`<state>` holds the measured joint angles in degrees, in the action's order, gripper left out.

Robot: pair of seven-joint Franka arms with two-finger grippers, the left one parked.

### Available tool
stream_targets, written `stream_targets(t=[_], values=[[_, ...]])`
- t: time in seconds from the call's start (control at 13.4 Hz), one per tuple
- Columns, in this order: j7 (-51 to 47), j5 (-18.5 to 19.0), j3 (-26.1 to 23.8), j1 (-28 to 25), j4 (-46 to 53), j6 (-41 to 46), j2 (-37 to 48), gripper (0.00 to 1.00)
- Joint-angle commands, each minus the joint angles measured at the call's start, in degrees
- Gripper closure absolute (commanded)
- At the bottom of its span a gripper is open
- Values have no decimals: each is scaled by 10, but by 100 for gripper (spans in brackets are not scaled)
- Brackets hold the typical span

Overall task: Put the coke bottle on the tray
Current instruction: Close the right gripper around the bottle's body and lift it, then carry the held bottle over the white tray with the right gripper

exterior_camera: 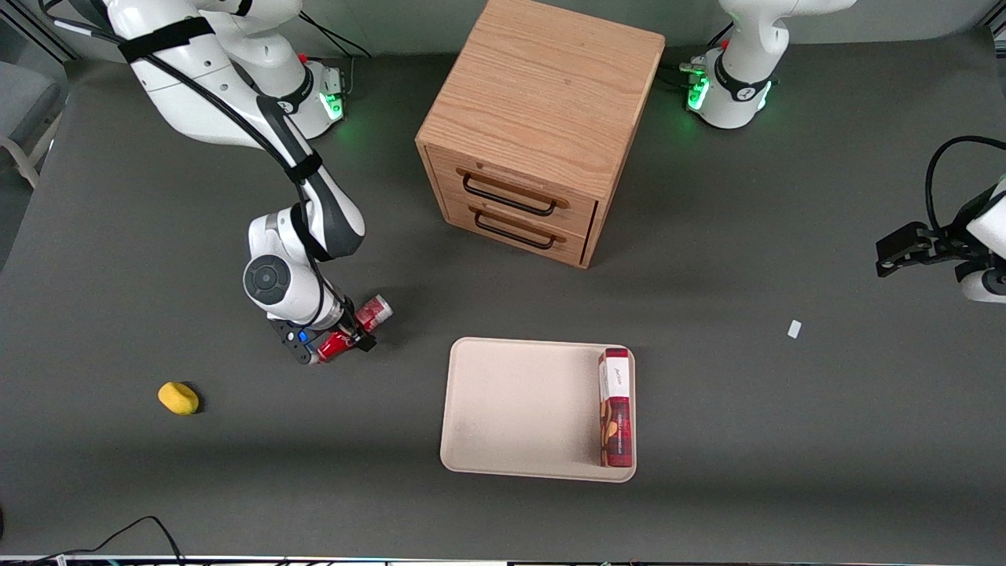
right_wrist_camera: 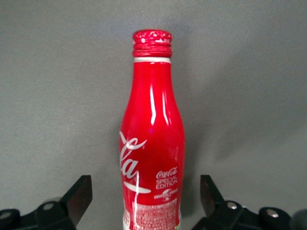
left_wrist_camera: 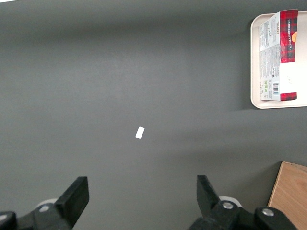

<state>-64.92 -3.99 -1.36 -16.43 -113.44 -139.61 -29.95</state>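
Note:
The coke bottle (exterior_camera: 374,312) is red with white script and lies on its side on the grey table, toward the working arm's end. My right gripper (exterior_camera: 354,328) is lowered over it, open, with one finger on each side of the bottle's body. In the right wrist view the bottle (right_wrist_camera: 152,143) fills the space between the fingers (right_wrist_camera: 80,191), with a gap on each side and its red cap pointing away from the gripper (right_wrist_camera: 144,192). The beige tray (exterior_camera: 511,409) lies flat, nearer the front camera and toward the table's middle.
A long red-and-white box (exterior_camera: 617,409) lies along one edge of the tray; it also shows in the left wrist view (left_wrist_camera: 278,52). A wooden two-drawer cabinet (exterior_camera: 534,118) stands farther from the camera than the tray. A yellow lump (exterior_camera: 178,398) and a white scrap (exterior_camera: 794,328) lie on the table.

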Motion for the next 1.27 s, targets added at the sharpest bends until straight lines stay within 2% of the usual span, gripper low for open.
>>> stream_targets(t=[0.0,0.07,0.3,0.37,0.6,0.75,0.97,1.2], values=[[-11,-6,0,-1,-9,-16,1,0],[-10,-5,0,-1,-11,-21,-1,0],[-6,-5,0,0,-20,-32,-5,22],[-5,-5,0,0,-20,-33,-5,31],[-5,-5,0,0,-18,-32,-4,73],[-3,-5,0,-1,-13,-28,5,90],[14,16,0,-3,49,17,13,99],[66,21,-7,-3,185,118,1,100]])
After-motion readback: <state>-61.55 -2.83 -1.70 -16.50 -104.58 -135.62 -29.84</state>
